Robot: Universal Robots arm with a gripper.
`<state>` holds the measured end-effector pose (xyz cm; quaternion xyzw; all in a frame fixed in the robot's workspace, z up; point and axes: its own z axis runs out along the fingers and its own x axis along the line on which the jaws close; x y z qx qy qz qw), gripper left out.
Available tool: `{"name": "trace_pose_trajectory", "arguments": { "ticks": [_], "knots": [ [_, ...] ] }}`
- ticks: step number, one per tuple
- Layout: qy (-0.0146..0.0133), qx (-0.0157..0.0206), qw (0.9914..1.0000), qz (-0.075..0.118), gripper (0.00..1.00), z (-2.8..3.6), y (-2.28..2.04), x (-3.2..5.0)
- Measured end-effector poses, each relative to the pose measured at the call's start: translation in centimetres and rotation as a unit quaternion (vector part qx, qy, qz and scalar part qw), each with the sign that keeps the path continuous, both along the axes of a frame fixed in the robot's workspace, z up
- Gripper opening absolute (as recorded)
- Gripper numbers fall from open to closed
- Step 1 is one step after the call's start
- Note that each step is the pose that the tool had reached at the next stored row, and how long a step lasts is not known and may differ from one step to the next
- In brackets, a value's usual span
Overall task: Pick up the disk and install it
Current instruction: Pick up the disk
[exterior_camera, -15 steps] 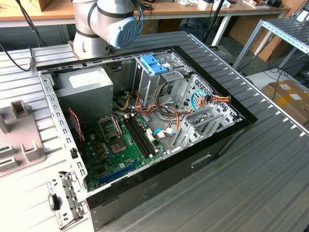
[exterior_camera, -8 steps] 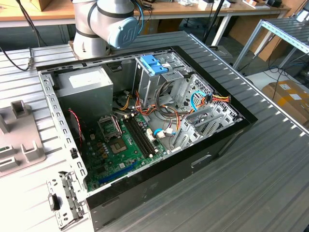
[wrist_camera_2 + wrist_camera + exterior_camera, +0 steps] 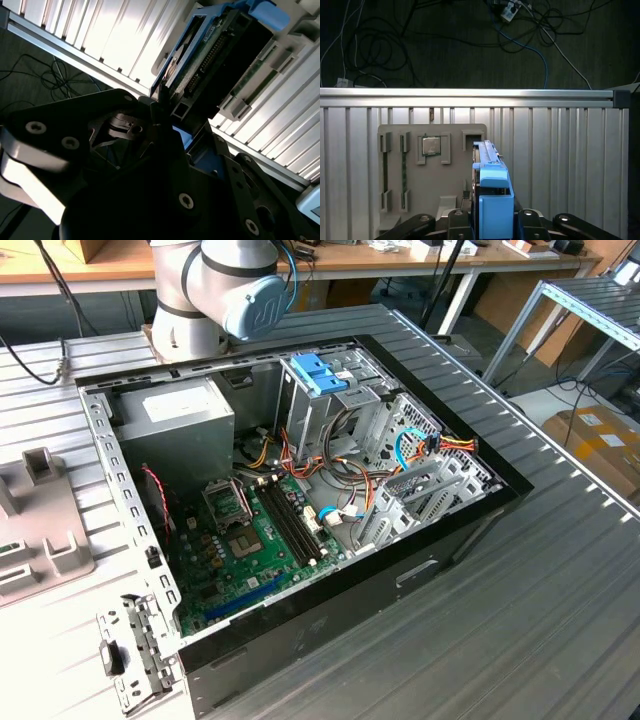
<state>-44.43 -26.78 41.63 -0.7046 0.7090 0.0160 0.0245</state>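
— Where is the disk?

— Right in my gripper (image 3: 494, 225). The jaws sit narrow on the blue end of the disk (image 3: 493, 182). It is held on edge well above the grey fixture tray (image 3: 452, 180), on the ribbed table (image 3: 560, 160) beyond.

— How will it handle?

— Stiff and fairly heavy, I judge, and sensitive to knocks. I'd grip the plastic rails, never the circuit board.

Table: the ribbed grey metal top (image 3: 560, 580) I work over, its slats catching bright light.
Floor (image 3: 470, 65): dark, past the table's edge, strewn with loose cables (image 3: 380, 42).
Bench: a wooden top (image 3: 120, 265) behind the table.
Frame: a metal rack (image 3: 600, 308) beside the table.
Box: cardboard (image 3: 600, 435), low beside the table.
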Motion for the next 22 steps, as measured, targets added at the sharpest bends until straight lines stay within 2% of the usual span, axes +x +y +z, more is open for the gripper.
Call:
{"name": "trace_pose_trajectory", "arguments": {
  "ticks": [17, 22],
  "knots": [
    [0.0000, 0.0006, 1.00000, 0.000, 0.37, 1.14, 0.00, 0.00],
    [0.0000, 0.0008, 1.00000, 0.000, 0.37, 1.68, 0.00, 0.00]
  ]
}}
